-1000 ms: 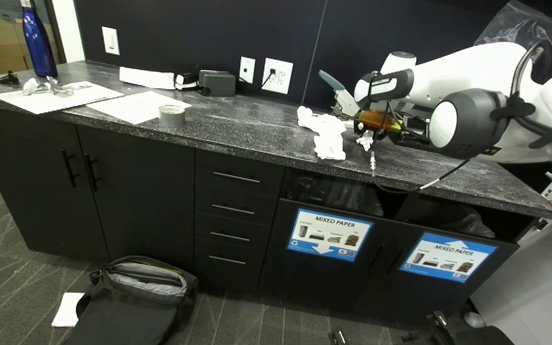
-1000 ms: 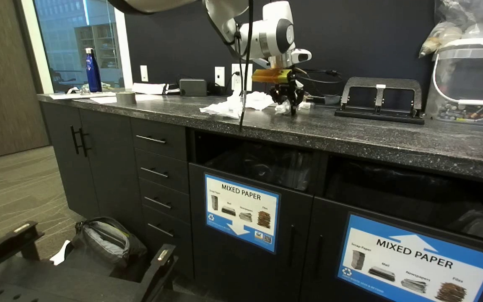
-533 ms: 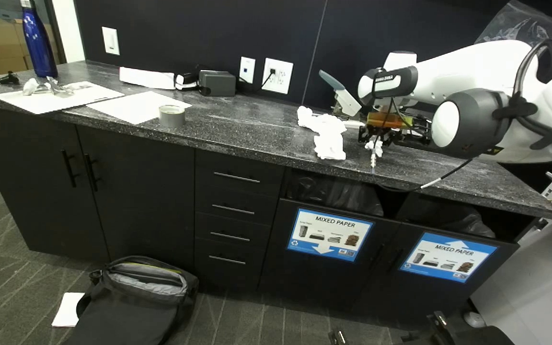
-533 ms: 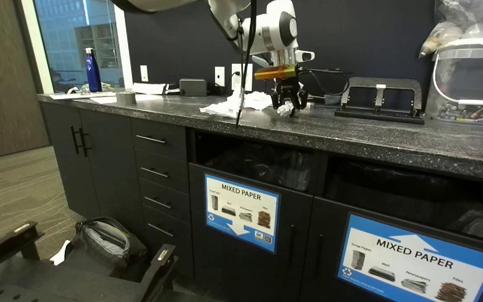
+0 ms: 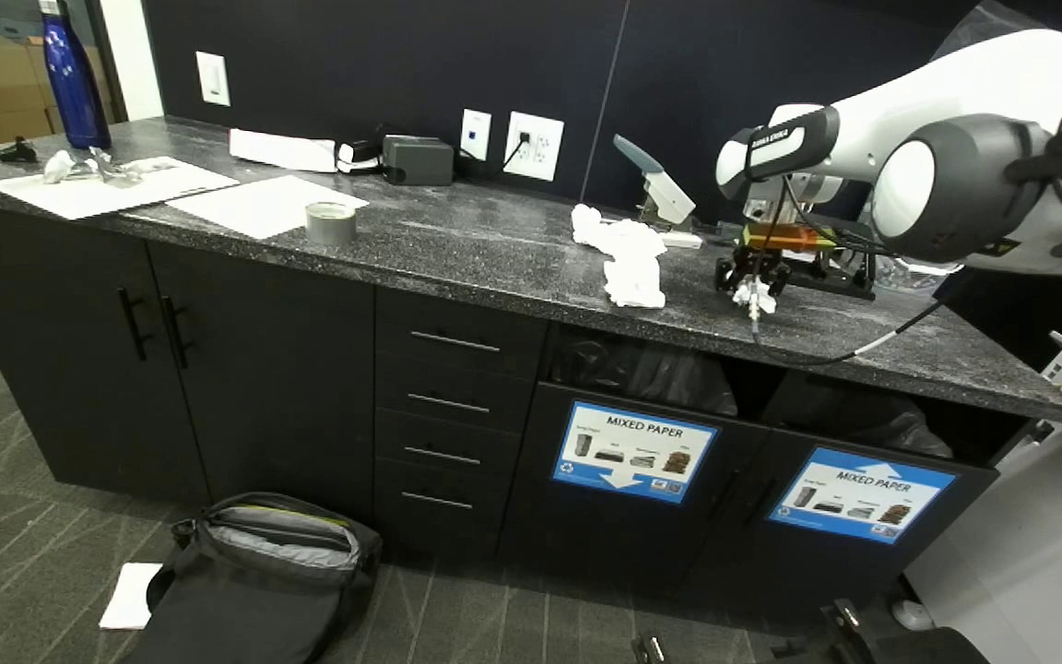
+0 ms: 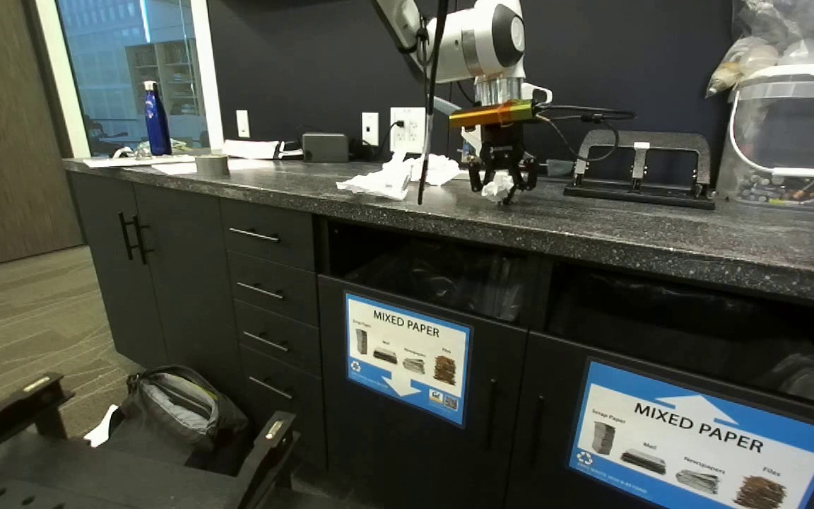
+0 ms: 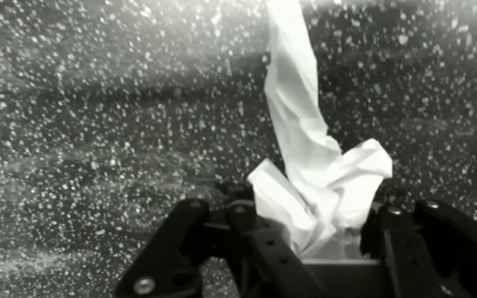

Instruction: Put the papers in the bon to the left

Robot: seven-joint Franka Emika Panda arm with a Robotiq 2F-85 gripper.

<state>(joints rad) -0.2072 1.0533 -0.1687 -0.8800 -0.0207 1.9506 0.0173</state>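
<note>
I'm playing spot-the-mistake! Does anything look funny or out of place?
Maybe two things. A white sheet lies on the floor beside an open bag, as if dropped. And the left sign and right sign both say MIXED PAPER, but point opposite ways: down and up.

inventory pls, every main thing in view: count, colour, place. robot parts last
Counter: one, speckled dark, along the wall
Gripped paper: one, white, between jaws
Loose paper: count unclear, crumpled white, counter
Bottle: one, blue, counter
Flat sheets: two-plus, white, bottle end of counter
Tape roll: one, grey, near flat sheets
Box: one, dark grey, by wall
Stapler-like tool: one, white-grey, by loose paper
Hole punch: one, black, counter
Bucket: one, clear, by hole punch
Drawers: four, black, under counter
Bins: two, dark-lined, under counter
MIXED PAPER signs: two, blue-white, in front of bins
Wall plates: three, white, wall
Bag: one, dark grey, floor
Floor sheet: one, white, beside bag
Arm: one, white-grey, above counter
Gripper: one, black, at arm's end
</note>
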